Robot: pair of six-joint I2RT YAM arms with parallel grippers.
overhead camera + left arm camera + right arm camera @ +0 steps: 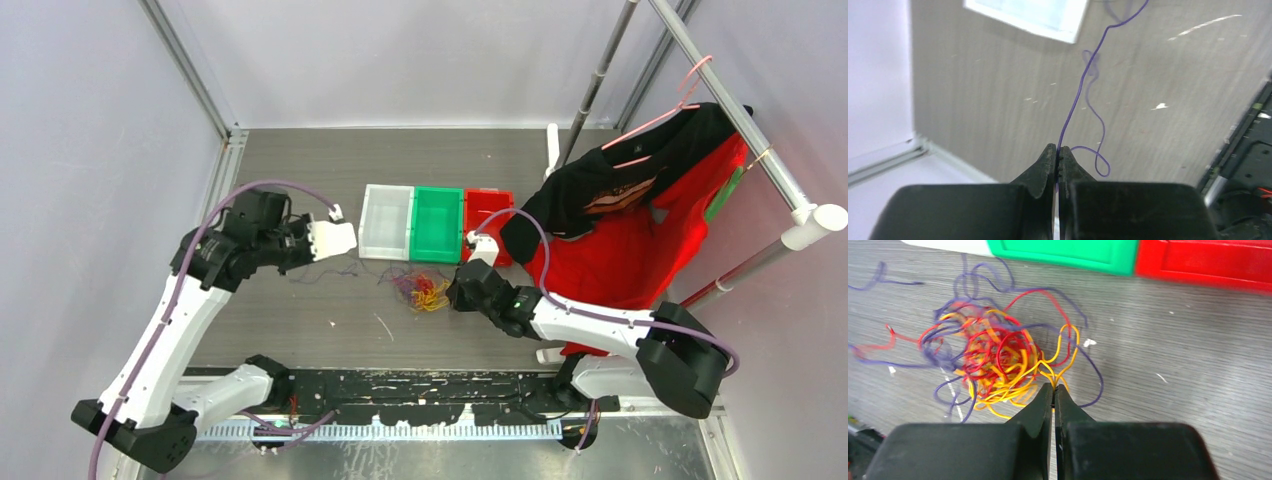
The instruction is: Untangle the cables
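— Where did the tangle (pixel 993 360) lie?
— On the table (pixel 300 330), just before the bins (pixel 436 222). It touched the right gripper (pixel 1053 392), whose jaws were pinched on a yellow loop (pixel 1068 347) at its near edge.
— And the left gripper (pixel 1058 154)?
— It was clamped on a purple strand (pixel 1082 85) that ran from its tips toward the tangle, off to its right. Pulling left along that line seemed the way to free it.
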